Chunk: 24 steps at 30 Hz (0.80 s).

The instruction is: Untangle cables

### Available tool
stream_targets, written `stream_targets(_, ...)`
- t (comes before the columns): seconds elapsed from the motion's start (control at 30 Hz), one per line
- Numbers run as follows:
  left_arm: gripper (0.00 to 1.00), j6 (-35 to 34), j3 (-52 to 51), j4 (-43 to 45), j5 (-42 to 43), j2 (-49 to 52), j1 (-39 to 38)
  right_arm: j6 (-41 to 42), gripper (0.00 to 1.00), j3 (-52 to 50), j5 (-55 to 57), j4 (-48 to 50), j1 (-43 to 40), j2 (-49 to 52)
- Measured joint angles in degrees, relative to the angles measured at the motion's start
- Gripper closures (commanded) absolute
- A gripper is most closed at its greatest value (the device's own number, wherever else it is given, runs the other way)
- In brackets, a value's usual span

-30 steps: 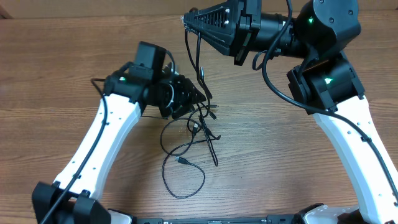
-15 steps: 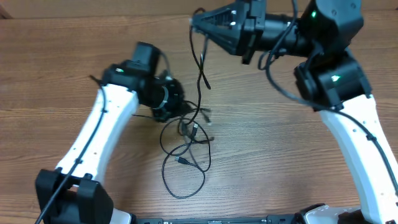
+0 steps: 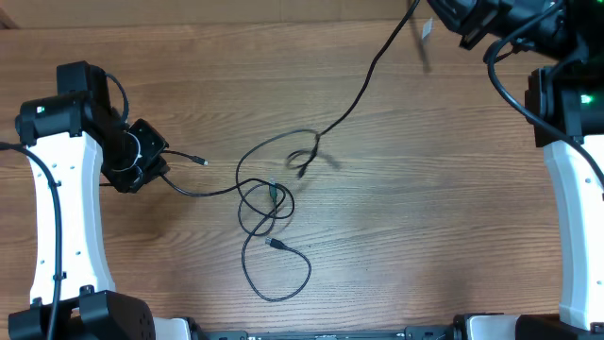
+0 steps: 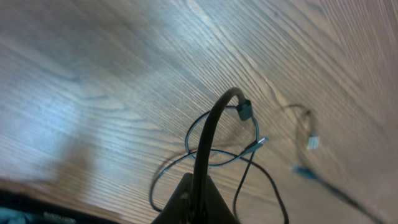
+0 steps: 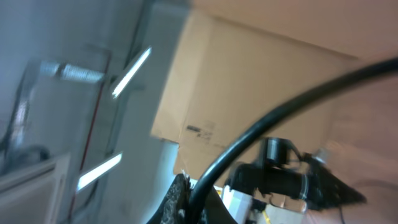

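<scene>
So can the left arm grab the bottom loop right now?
Probably not yet. Bare table leaves the way to the loop free, but the left gripper is shut on a cable.

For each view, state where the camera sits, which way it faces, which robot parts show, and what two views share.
Overhead: above table, facing down; left arm, right arm, tangled cables.
Left wrist: above table, facing down; left gripper pinching cable.
Right wrist: raised, facing the room; right gripper pinching cable.
Shared: overhead and left wrist show the loops.
</scene>
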Motion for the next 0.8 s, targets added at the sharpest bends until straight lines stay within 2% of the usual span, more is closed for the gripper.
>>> stream_targets(0.13,0.95,9.6,0.02,0.44,5.38,0.37,-1.2,9.68,0.96,0.07,1.75,16.06,0.15,-0.07)
stream_targets(0.17,0.91,11.91,0.02,0.59,6.82,0.37,-1.77,12.7,0.96,0.07,3.13,20.52,0.15,-0.07)
stream_targets(0.2,0.81,13.57,0.02,0.79,7.8,0.37,-2.38,14.51,0.96,0.04,4.0,23.21,0.15,-0.07)
stream_targets(0.23,0.66,14.97,0.02,1.22,8.48,0.37,-3.23,17.14,0.96,0.04,5.46,26.77,0.13,-0.07)
stream_targets(0.27,0.24,15.67,0.02,1.73,8.85,0.37,-3.82,19.1,0.96,0.09,6.49,28.85,0.15,-0.13)
stream_targets(0.3,0.0,16.24,0.02,2.19,9.25,0.37,-4.35,20.96,0.96,0.11,7.39,29.86,0.13,-0.31)
stream_targets(0.43,0.0,17.77,0.02,3.89,12.41,0.37,-5.44,23.04,0.96,0.13,7.43,29.09,0.15,-0.55)
stream_targets(0.6,0.0,23.96,0.02,4.13,24.52,0.37,-5.31,22.14,0.96,0.22,2.19,17.92,0.39,-0.55)
stream_targets(0.7,0.0,29.64,0.02,4.0,34.51,0.37,-5.66,18.05,0.96,0.44,-0.26,6.32,1.86,-0.55)
stream_targets(0.8,0.0,35.43,0.02,3.85,41.88,0.37,-7.17,10.54,0.96,0.74,0.07,-11.19,5.27,-0.55)
